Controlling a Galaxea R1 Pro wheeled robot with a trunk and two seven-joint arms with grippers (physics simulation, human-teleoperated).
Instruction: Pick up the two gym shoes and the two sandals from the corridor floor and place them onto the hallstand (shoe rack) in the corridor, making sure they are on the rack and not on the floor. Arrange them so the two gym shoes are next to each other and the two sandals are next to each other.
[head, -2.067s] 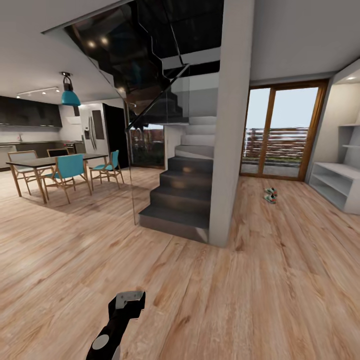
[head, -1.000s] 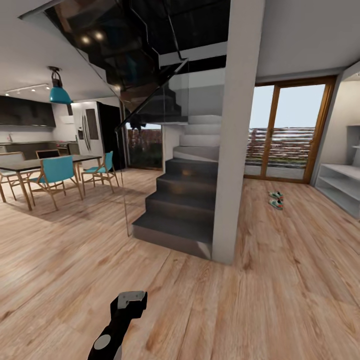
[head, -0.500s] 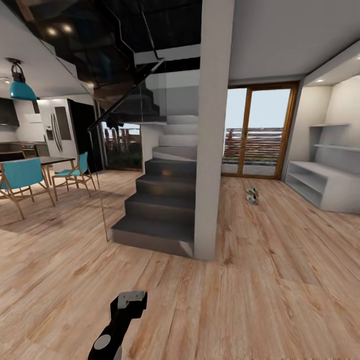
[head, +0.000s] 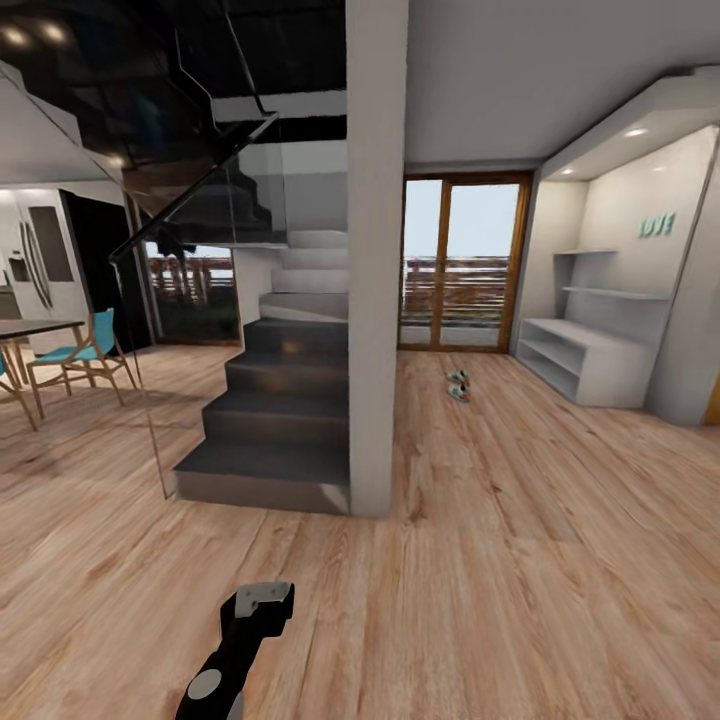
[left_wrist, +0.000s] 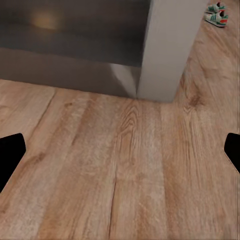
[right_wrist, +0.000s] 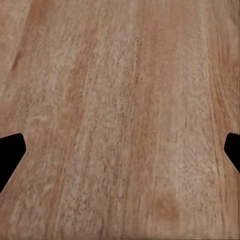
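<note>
Approaching the gym shoes (head: 458, 385) on the corridor floor (head: 560, 560) near the hallstand (head: 580, 365); both claws released, empty; next, drive closer.

Left arm low, reaching forward, left claw (head: 262, 603) empty; its fingertips (left_wrist: 10, 152) spread wide. Right claw (right_wrist: 120, 155) fingertips equally wide apart, nothing between

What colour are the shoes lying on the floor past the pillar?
The gym shoes are white with green stripes and red-orange patches, best seen in the left wrist view.
</note>
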